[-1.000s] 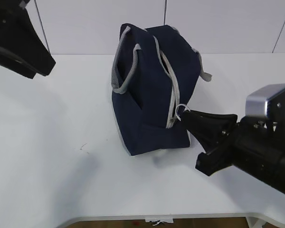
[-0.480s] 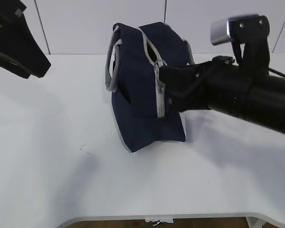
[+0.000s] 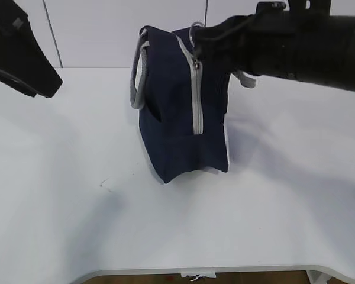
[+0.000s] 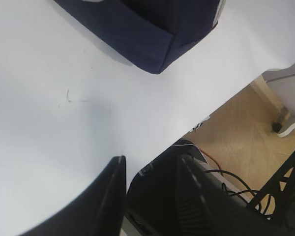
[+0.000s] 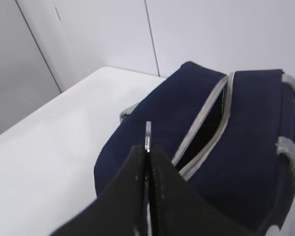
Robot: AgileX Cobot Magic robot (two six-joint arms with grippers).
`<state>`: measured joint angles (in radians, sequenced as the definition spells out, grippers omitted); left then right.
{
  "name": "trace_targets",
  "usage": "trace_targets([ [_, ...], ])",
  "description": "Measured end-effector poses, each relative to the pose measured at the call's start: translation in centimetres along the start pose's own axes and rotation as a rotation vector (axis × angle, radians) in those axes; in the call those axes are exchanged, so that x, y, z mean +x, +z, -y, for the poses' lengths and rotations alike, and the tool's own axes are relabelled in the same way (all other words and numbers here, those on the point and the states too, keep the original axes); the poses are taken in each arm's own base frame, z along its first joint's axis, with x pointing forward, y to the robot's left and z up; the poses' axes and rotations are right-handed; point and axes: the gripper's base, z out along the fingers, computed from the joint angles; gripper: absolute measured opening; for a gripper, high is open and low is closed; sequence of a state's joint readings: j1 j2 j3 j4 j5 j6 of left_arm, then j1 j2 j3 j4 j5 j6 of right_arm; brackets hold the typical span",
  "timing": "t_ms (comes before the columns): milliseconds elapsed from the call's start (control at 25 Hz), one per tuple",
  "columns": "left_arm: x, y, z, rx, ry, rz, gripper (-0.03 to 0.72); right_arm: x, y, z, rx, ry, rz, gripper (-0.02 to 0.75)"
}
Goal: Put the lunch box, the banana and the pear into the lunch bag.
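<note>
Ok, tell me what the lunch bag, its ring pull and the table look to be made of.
Lunch bag: navy woven fabric, matte; it creases and sags softly. Its grey handles look like webbing straps.
Ring pull: thin and pale grey with a slight shine, probably metal; the right gripper is shut on it.
Table: smooth white hard surface, slightly glossy, perhaps laminate; it cannot be told for certain.

Items counted: one lunch bag [image 3: 177,118], navy fabric, carrying one grey zipper [image 3: 196,100], one metal ring pull [image 3: 194,31] and two grey webbing handles [image 3: 137,71]. One white table [image 3: 165,225]. Two robot grippers: left gripper [image 4: 150,196] and right gripper [image 5: 146,162]. No further loose items are countable
</note>
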<state>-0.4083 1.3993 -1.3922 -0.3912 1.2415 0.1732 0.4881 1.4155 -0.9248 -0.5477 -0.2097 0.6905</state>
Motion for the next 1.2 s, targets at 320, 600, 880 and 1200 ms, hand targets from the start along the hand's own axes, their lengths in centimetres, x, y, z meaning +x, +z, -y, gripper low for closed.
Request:
trace_targets([
  [320,-1.2,0.8,-0.4,-0.012,0.029,0.082,0.281,-3.1,0.9,-0.7,0.015,0.069,0.032,0.001],
  [600,-2.9,3.8,-1.3,0.025,0.017,0.106,0.335,-4.1,2.5,-2.4,-0.009,0.083,0.024,0.001],
  [880,-3.9,5.4,-1.5,0.079,0.023,0.143,0.346,-4.4,3.1,-2.3,0.014,0.098,0.012,0.001],
  [1200,-5.7,7.6,-2.1,0.115,0.028,0.253,0.415,-4.2,3.3,-2.3,0.017,0.100,0.005,0.001],
])
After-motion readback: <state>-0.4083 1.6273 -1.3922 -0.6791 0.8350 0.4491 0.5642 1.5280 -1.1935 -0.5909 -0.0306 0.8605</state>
